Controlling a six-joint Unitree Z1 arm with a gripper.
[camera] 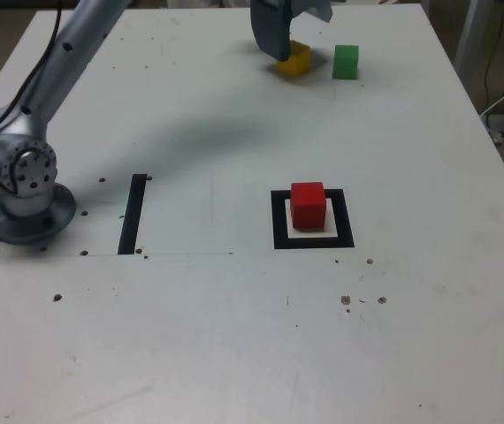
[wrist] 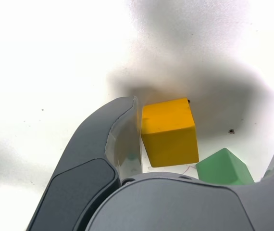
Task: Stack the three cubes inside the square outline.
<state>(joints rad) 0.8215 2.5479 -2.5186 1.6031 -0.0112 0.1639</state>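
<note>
From my remote seat I see the white table (camera: pixel 234 336) filling the exterior view, speckled with small dark marks. The grey arm (camera: pixel 66 53) rises from its round base (camera: pixel 22 208) at the exterior view's left and reaches across to the far edge. Near the base lies a straight black strip (camera: pixel 133 214).

Toward the exterior view's right of centre sits the square outline (camera: pixel 278 221), a thick black frame with a pale middle. The red cube (camera: pixel 308 205) stands upright inside it, on the pale centre, alone with nothing on top.

At the far edge I have the gripper (camera: pixel 289 31) hanging over the yellow cube (camera: pixel 294 60), its jaws spread wide and grasping nothing. The wrist view shows the gripper (wrist: pixel 202 144) with one dark finger (wrist: pixel 113 139) just beside a face of the yellow cube (wrist: pixel 169 132), the cube sitting on the table between the jaws; I cannot tell whether that finger touches it. The other finger only peeks in at the picture's edge.

The green cube (camera: pixel 346 62) stands just beside the yellow one, on the exterior view's right, slightly apart. In the wrist view the green cube (wrist: pixel 222 167) is partly hidden by the gripper body.
</note>
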